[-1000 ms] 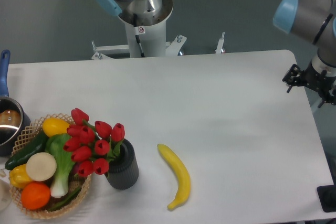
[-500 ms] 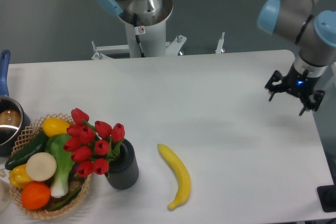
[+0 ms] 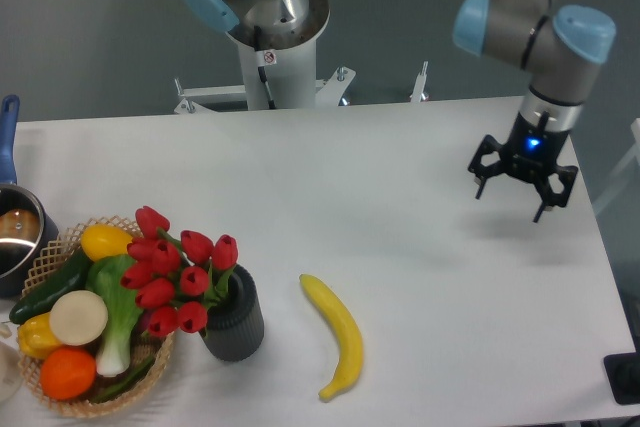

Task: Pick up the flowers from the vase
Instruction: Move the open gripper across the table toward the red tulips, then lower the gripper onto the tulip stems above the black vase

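Observation:
The flowers [image 3: 175, 272], a bunch of red tulip buds with green leaves, stand in the vase [image 3: 235, 319], a short dark ribbed cylinder near the table's front left. My gripper [image 3: 510, 202] hangs over the right part of the table, far from the flowers. It points down with its fingers spread and nothing between them.
A wicker basket [image 3: 60, 252] with vegetables and fruit sits just left of the vase, touching the flowers. A blue-handled metal pot [image 3: 15, 232] is at the left edge. A yellow banana [image 3: 338, 335] lies right of the vase. The robot base [image 3: 270, 37] stands behind the table.
My gripper has moved left from the table's right edge to over the table's right part. The flowers and vase have not moved.

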Controlling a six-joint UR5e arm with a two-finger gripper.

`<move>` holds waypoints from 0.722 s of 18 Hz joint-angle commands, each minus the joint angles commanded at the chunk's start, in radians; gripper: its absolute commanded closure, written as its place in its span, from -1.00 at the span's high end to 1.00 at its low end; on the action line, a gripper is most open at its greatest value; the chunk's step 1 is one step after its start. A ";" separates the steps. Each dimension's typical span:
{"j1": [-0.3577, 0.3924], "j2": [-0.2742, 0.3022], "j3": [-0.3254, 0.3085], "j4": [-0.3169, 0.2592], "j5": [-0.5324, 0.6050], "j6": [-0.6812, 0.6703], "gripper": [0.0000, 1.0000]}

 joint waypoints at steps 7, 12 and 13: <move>-0.112 0.049 -0.028 -0.008 -0.049 -0.284 1.00; -0.216 0.138 -0.043 0.005 -0.231 -0.318 1.00; -0.247 0.141 -0.037 0.002 -0.244 -0.319 1.00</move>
